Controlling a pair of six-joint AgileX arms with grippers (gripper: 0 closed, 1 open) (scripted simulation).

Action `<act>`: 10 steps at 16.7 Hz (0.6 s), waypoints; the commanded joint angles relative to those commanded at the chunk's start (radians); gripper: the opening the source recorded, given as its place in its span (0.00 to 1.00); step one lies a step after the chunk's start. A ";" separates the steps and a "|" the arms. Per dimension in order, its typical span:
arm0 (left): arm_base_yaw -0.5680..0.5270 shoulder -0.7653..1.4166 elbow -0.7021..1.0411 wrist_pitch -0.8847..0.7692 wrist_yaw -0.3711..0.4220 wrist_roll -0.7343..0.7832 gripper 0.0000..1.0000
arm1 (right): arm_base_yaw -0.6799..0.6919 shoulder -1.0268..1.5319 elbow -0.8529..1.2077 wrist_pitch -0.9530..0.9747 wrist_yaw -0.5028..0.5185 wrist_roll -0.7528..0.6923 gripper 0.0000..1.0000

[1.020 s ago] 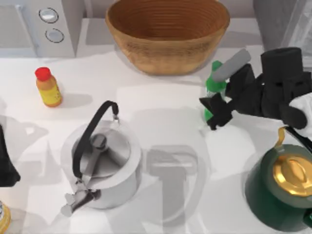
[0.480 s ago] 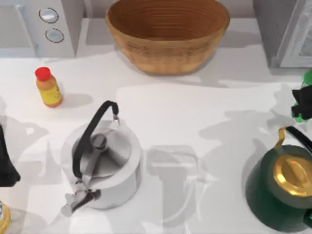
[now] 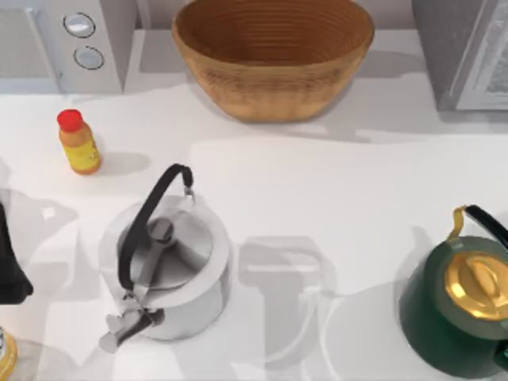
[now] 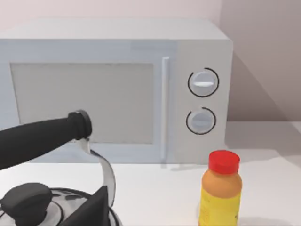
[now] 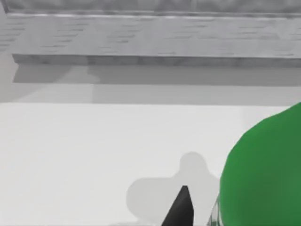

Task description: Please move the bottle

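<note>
- One bottle [image 5: 268,174] matters here: the green one, seen in the right wrist view as a rounded green mass close to the camera, over white table [image 5: 94,150] with a grey ledge behind it; whether it stands on the surface or hangs above it cannot be told
- Right gripper [image 5: 181,209] shows as a dark tip just beside the bottle, with its shadow on the white below; whether it is clamped on the bottle or apart cannot be told
- Judged from that closeness, the step in hand is carrying or setting down; to do it well, keep the bottle upright, lower it straight onto bare surface, and let go only once its base rests flat
- Green kettle [image 3: 452,309] with a gold lid sits at the table's right, so the path should stay clear of its raised handle
- Steel kettle [image 3: 171,270], wicker bowl [image 3: 274,55], microwave [image 4: 117,89] and the short orange bottle [image 3: 78,143] lie further left and are best left alone
- Left arm [image 3: 9,270] is parked at the table's left edge; its pincer state cannot be told
</note>
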 joint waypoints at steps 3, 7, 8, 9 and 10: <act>0.000 0.000 0.000 0.000 0.000 0.000 1.00 | -0.001 -0.001 0.000 0.001 0.000 0.000 0.00; 0.000 0.000 0.000 0.000 0.000 0.000 1.00 | 0.004 0.037 0.011 0.024 0.004 0.003 0.00; 0.000 0.000 0.000 0.000 0.000 0.000 1.00 | 0.006 0.060 0.017 0.040 0.007 0.004 0.00; 0.000 0.000 0.000 0.000 0.000 0.000 1.00 | 0.009 0.080 0.022 0.055 0.010 0.006 0.00; 0.000 0.000 0.000 0.000 0.000 0.000 1.00 | 0.012 0.098 0.027 0.070 0.013 0.007 0.00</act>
